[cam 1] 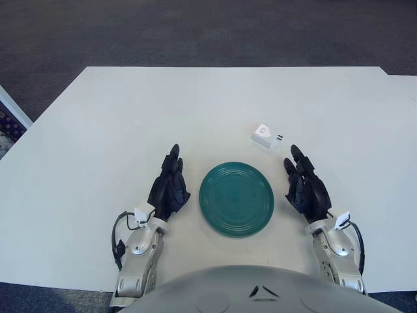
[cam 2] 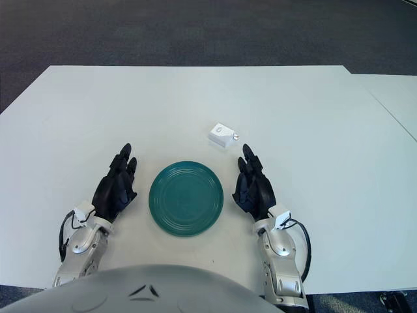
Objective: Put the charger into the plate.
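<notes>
A small white charger (cam 1: 262, 135) with metal prongs lies on the white table, just beyond the right rim of a round teal plate (cam 1: 236, 198). The plate holds nothing. My right hand (cam 1: 305, 187) shows to the right of the plate, fingers stretched forward and holding nothing, its fingertips (cam 1: 295, 152) a short way below and right of the charger. On the plate's left side my left hand (cam 1: 169, 188) shows with fingers relaxed and nothing in them.
The white table (cam 1: 130, 117) spreads wide around the plate. Its far edge (cam 1: 234, 67) meets dark carpet. A second table surface shows at the far right (cam 2: 397, 98). My own grey body fills the bottom edge.
</notes>
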Robot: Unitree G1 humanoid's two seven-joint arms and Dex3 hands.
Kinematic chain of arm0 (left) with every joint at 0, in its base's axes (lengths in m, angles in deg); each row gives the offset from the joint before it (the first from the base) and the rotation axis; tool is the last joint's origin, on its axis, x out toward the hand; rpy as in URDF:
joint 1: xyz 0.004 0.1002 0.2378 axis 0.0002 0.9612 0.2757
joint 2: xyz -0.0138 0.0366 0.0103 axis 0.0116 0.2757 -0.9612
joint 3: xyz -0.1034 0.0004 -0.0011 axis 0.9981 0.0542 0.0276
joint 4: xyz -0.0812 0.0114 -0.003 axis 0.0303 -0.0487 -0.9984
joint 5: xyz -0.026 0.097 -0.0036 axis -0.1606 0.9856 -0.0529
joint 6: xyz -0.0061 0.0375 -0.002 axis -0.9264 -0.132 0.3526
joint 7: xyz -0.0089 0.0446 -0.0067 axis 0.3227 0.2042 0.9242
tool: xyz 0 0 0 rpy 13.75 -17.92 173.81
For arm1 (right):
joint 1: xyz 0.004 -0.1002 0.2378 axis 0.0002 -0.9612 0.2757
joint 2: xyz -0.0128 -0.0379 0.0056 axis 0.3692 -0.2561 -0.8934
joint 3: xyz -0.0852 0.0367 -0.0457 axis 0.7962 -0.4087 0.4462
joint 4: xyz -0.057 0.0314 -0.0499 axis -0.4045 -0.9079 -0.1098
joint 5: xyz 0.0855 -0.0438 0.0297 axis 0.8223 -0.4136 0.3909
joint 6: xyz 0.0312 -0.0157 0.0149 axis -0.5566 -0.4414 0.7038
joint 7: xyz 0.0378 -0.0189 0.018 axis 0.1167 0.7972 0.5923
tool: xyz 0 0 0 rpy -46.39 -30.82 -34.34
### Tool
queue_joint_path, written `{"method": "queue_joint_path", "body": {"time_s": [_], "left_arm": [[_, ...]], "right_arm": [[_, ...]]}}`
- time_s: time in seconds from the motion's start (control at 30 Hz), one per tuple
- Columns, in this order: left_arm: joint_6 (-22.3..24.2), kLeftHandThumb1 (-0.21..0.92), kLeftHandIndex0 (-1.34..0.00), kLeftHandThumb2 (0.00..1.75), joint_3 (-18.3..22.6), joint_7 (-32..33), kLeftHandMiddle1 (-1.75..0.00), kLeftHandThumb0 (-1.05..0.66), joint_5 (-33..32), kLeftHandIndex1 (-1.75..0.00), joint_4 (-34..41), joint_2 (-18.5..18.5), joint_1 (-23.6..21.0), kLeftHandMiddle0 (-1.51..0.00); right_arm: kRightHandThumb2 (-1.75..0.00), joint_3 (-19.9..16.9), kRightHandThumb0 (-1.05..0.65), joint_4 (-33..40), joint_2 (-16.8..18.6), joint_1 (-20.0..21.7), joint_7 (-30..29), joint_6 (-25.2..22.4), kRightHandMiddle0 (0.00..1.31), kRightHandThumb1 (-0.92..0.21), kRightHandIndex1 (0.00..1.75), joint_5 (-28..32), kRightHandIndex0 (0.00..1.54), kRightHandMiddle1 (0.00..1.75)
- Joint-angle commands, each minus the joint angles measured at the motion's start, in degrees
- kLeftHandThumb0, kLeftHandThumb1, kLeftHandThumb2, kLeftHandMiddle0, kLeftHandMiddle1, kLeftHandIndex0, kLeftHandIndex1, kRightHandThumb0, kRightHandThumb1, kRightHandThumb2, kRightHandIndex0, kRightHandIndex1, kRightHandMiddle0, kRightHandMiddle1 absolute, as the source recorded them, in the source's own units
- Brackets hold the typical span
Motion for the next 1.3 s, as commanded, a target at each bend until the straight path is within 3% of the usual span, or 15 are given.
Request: {"method": "queue_joint_path", "body": {"time_s": [0.0, 0.2, 0.3, 0.43, 0.57, 0.67, 0.77, 1.0, 1.27], "left_arm": [[2.1, 0.92, 0.00, 0.89, 0.4, -0.7, 0.00, -1.05, -1.6, 0.00, 1.4, 0.5, 0.5, 0.00], [3.1, 0.92, 0.00, 0.91, 0.4, -0.8, 0.00, -1.05, -2.7, 0.00, 1.5, 0.3, 0.3, 0.00], [3.7, 0.92, 0.00, 0.91, 0.1, 0.1, 0.00, -1.05, -1.4, 0.00, 1.3, 0.1, 0.1, 0.00], [3.6, 0.92, 0.00, 0.92, -0.7, 1.0, 0.00, -1.05, 0.3, 0.00, 1.1, -0.5, 0.0, 0.00], [2.3, 0.92, 0.00, 0.93, -2.3, 1.4, 0.00, -1.05, 2.6, 0.00, 1.3, -0.8, 0.4, 0.00], [1.8, 0.92, 0.00, 0.95, -2.6, 2.0, 0.00, -1.05, 3.8, 0.00, 1.0, -1.0, 0.3, 0.00], [1.2, 0.92, 0.00, 0.95, -2.7, 2.5, 0.00, -1.05, 3.9, 0.00, 0.7, -1.5, 0.1, 0.00], [1.7, 0.92, 0.00, 0.95, -2.7, 1.4, 0.00, -1.05, 2.4, 0.00, -0.2, -1.9, -0.2, 0.00], [-0.7, 0.92, 0.00, 0.96, -3.6, 1.9, 0.00, -1.05, 3.4, 0.00, -1.4, -2.5, 0.3, 0.00]], "right_arm": [[-0.90, -5.2, -1.05, -1.3, -4.4, 4.1, -1.7, -2.9, 0.00, -0.92, 0.00, -0.9, 0.00, 0.00], [-0.85, -5.8, -1.05, -0.4, -7.7, 10.4, -5.5, -5.1, 0.00, -0.92, 0.00, -9.3, 0.00, 0.00], [-0.80, -4.7, -1.05, -2.0, -13.6, 17.8, -8.0, -5.8, 0.00, -0.92, 0.00, -19.3, 0.00, 0.00], [-0.75, -0.1, -1.05, -1.1, -15.6, 23.4, -11.4, -7.3, 0.00, -0.92, 0.00, -31.2, 0.00, 0.00], [-0.73, 8.7, -1.05, 5.3, -12.3, 31.7, -7.8, -17.8, 0.00, -0.92, 0.00, -43.1, 0.00, 0.00], [-0.74, 10.2, -1.05, 3.2, -15.9, 33.0, -3.6, -19.1, 0.00, -0.92, 0.00, -45.9, 0.00, 0.00], [-0.74, 12.6, -1.05, 1.3, -16.9, 34.6, -2.1, -20.2, 0.01, -0.92, 0.00, -49.4, 0.00, 0.00], [-0.79, 19.1, -1.05, -8.2, -15.5, 40.9, -1.9, -21.2, 0.01, -0.92, 0.00, -55.6, 0.00, 0.01], [-0.86, 21.8, -1.05, -13.5, -14.4, 43.3, -2.8, -20.8, 0.00, -0.92, 0.00, -56.5, 0.00, 0.00]]}}
